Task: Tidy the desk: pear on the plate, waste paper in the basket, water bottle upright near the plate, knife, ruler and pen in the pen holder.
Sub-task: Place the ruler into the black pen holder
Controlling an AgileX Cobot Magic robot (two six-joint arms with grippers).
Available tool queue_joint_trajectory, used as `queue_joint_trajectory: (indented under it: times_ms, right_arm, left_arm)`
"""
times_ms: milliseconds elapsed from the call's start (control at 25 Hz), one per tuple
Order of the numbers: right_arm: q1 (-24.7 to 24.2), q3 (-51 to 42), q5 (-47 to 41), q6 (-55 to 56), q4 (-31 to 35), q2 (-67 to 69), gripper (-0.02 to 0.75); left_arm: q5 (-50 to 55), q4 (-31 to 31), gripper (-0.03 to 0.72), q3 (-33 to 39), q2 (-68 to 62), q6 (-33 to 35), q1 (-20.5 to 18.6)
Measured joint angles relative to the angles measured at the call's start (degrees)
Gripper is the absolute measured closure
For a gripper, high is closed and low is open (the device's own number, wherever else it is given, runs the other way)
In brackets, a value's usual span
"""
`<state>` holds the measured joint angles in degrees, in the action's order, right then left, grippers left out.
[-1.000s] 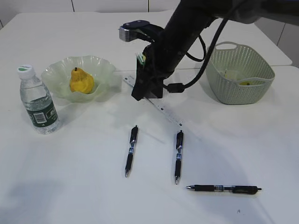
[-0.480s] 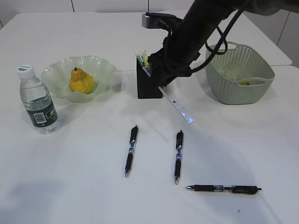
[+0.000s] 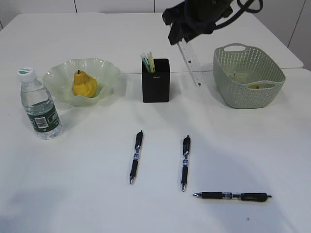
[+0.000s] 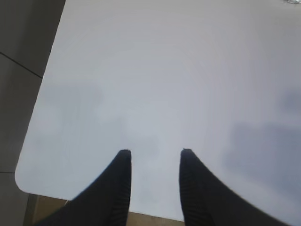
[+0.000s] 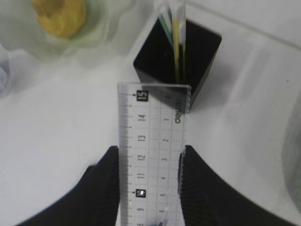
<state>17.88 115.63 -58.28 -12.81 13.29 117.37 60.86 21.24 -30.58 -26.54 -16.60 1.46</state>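
Three black pens lie loose on the white surface [image 3: 73,194] in the lower half of the exterior view: first pen [image 3: 136,156] left of centre, second pen [image 3: 185,162] at centre, third pen [image 3: 232,196] crosswise at lower right. All are yet to be stowed.

Clear ruler [image 3: 190,62]: clamped by its edges in the right hand [image 5: 149,157], raised off the surface at top centre of the exterior view, free end slanting down to the lower right. In the right wrist view its free end lies over the black pen holder [image 5: 178,63], but is not lined up for dropping in endwise.

Pen holder, exterior view [image 3: 156,80]: upright at centre, between plate and basket, already holding a few pale green and white sticks whose kind cannot be told.

Pear [image 3: 84,84]: upright inside the scalloped green glass plate [image 3: 108,70], upper left. Done.

Water bottle [image 3: 40,104]: upright, capped, just beside the plate at far left. Done.

Green woven basket [image 3: 249,75]: upper right, with pale contents at the bottom, likely the waste paper.

Left hand [image 4: 153,160]: fingers parted, grasping nothing, hanging over a bare corner of the surface, parked clear of the work.

Knife: none identifiable in any view.
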Motion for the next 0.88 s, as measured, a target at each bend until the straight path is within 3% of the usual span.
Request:
queue_joint_trajectory:
  times_ms: [360, 640, 880]
  right_arm:
    - [0.0, -4.9, 15.0, -1.0, -1.9, -5.5, 0.438]
    - [0.0, -20.2, 38.1, -3.1, -1.9, -8.7, 0.437]
    - [0.0, -25.9, 55.5, -3.3, -1.9, -8.0, 0.437]
  left_arm:
    - [-0.2, 0.0, 0.45, 0.0, 0.0, 0.0, 0.0]
    - [-1.5, 0.0, 0.45, 0.0, 0.0, 0.0, 0.0]
    - [-4.7, 0.0, 0.45, 0.0, 0.0, 0.0, 0.0]
